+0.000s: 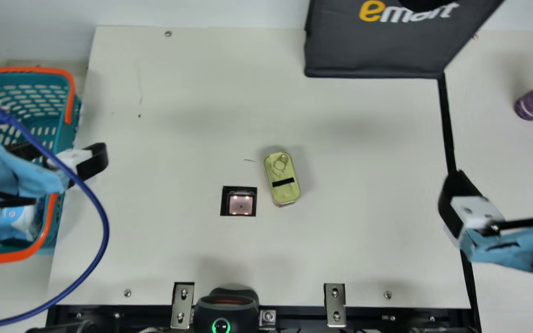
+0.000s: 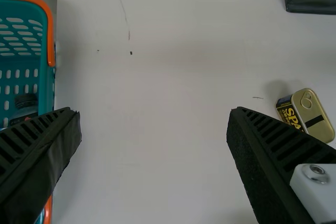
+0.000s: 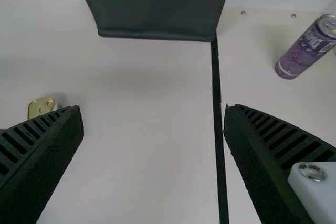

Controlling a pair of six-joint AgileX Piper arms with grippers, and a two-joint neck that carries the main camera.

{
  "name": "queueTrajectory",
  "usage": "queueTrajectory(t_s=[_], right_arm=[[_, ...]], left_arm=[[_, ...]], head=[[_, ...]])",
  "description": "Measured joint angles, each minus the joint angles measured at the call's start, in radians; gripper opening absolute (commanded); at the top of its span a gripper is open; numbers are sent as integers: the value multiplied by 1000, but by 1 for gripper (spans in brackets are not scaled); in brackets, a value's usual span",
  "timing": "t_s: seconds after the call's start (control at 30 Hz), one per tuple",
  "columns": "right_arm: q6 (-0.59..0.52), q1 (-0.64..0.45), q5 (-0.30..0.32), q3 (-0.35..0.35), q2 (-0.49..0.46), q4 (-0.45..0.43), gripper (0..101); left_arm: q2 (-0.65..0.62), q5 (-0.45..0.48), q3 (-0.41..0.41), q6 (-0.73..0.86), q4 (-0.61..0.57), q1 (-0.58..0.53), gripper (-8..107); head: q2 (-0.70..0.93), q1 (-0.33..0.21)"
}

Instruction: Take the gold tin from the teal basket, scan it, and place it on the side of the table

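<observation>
Surface [image 1: 192, 101]: extends below L fingers [image 2: 58, 145] & R fingers [image 3: 262, 171]. Both sets are held wide open, nothing gripped. Teal basket [image 2: 45, 90]: located partly below L fingers; removal of gold tin [image 1: 282, 178] compl. Gold tin: laid lid up, approx. midway betw. L & R fingers, well apart from both. Scan window [image 1: 240, 205]: set just beside gold tin, twd. L fingers. Scan: cannot be confirmed. Side placement: judged outstanding; gold tin prob. to be gripped by R fingers.
</observation>
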Motion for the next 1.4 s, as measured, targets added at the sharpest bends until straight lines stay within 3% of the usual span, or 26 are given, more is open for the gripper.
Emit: queueTrajectory(t_s=[0.27,0.63,0.97,1.4], right_arm=[[1,154,1,52,71,-22,95],[-75,312,0,88,169,56,95],[-47,368,-1,53,300,100,95],[43,470,-9,-43,503,103,95]], left_arm=[[0,0,0,0,0,0,90],[0,0,0,0,0,0,90],[0,0,0,0,0,0,90],[0,0,0,0,0,0,90]], head=[[-2,0],[-2,0],[-2,0],[-2,0]])
